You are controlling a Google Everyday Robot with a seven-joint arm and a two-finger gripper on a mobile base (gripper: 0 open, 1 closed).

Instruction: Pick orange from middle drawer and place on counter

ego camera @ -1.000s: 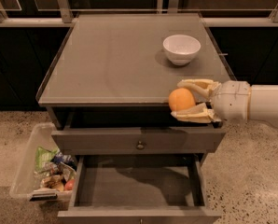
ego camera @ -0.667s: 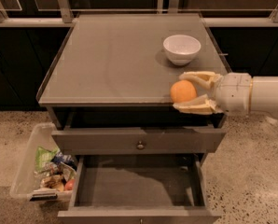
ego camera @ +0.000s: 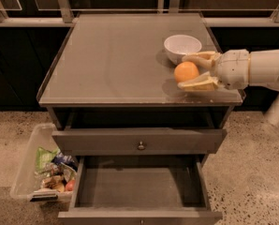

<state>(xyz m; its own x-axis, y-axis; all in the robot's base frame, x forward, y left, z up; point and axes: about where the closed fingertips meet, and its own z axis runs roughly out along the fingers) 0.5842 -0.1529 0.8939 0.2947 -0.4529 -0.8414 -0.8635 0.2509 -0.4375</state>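
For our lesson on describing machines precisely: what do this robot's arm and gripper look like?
The gripper, at the counter's right front near the white bowl and shut on the orange, has two flat, tapering, pale yellowish fingers. They spring from a rounded white wrist housing on a thick white cylindrical arm. No cables show.

Counter [ego camera: 111, 55]: smooth, semi-glossy grey. Bowl [ego camera: 182, 45]: glossy white. Orange [ego camera: 186, 71]: smooth skin, clasped by the matt cream gripper [ego camera: 183, 73] over the counter's right side.
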